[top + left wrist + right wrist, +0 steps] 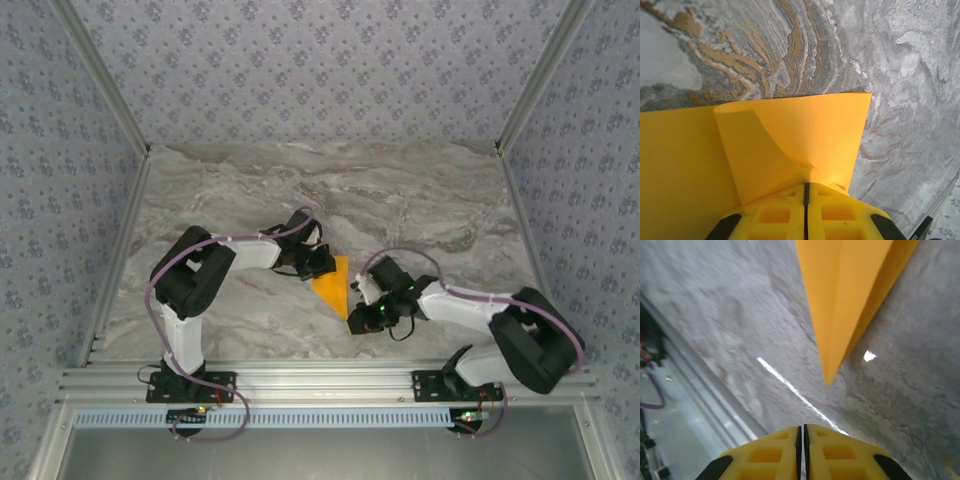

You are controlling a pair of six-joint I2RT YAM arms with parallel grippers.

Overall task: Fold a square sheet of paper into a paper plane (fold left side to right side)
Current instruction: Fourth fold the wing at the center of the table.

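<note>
Two pairs of yellow ribbed fingers: the left gripper [806,187] pinches a curling flap of the one paper [805,135], thin, smooth and orange-yellow, tapering to a point on the marbled table [400,200]. The right gripper [801,430] is slightly open and empty near that point.

Grey-and-white marbled tabletop [400,190] with brown veins; one folded orange-yellow sheet of paper [334,287] rests on it, tip nearest the front edge.
</note>
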